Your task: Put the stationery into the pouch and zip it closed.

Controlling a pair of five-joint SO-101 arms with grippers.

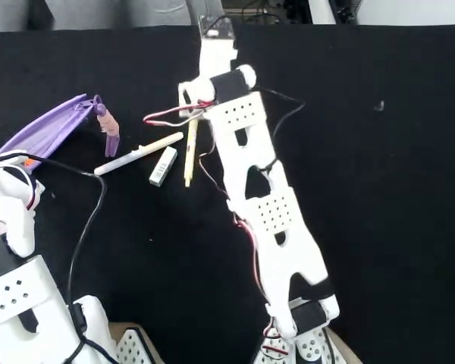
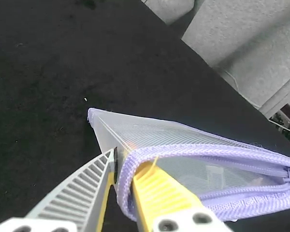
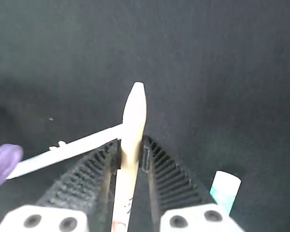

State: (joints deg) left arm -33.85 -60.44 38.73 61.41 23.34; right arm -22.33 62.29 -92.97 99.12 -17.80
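Pouch (image 2: 193, 159) rim partly behind left jaws

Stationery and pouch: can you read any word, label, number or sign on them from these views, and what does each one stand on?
No text can be read in any view.
pen in the right hand: dark marks low on the barrel, too blurred to read.
eraser: dark marks at one end, too small to read.
pouch: no print seen on the part that shows.
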